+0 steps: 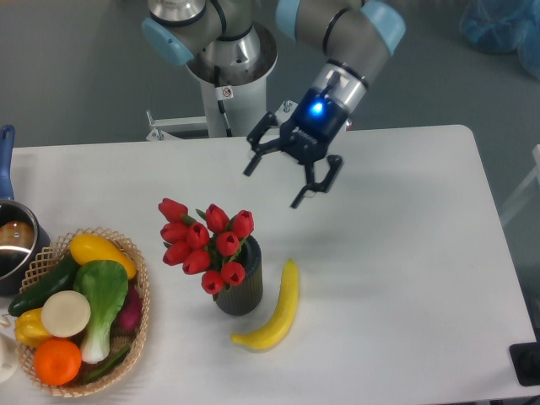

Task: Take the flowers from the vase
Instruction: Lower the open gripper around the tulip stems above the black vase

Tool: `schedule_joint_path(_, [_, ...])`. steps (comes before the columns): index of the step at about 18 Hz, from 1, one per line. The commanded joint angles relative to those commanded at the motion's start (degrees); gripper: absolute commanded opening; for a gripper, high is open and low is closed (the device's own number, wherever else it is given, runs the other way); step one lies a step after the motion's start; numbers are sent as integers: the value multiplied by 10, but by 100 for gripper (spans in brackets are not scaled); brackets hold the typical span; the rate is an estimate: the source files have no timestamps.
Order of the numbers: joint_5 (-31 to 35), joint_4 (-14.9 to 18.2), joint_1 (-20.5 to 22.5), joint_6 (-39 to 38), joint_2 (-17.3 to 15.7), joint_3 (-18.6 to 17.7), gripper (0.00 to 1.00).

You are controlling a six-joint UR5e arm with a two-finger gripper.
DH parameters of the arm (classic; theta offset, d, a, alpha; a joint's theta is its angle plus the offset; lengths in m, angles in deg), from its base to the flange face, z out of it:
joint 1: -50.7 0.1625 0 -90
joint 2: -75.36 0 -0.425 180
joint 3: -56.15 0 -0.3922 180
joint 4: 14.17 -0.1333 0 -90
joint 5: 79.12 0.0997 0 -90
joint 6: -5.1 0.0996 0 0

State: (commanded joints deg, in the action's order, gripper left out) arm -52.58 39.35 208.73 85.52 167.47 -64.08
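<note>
A bunch of red tulip flowers stands in the short dark ribbed vase near the table's middle front. The blooms lean left over the vase's mouth. My gripper hangs in the air above and to the right of the flowers, tilted, its two dark fingers spread open with nothing between them. A blue light glows on its body.
A yellow banana lies just right of the vase. A wicker basket of fruit and vegetables sits at the front left. A metal pot with a blue handle is at the left edge. The robot base stands behind the table.
</note>
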Motion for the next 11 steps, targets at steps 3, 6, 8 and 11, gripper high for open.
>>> schedule_joint_path(3, [-3,-6,-11,-1,15,8,100])
schedule_joint_path(6, [-11,-32,-25,-1,51,26,100])
schedule_joint_path(8, [-14,-38,-29,-1,62,39,100])
schedule_joint_path(11, [-14,-39,-30,-1,78,54,100])
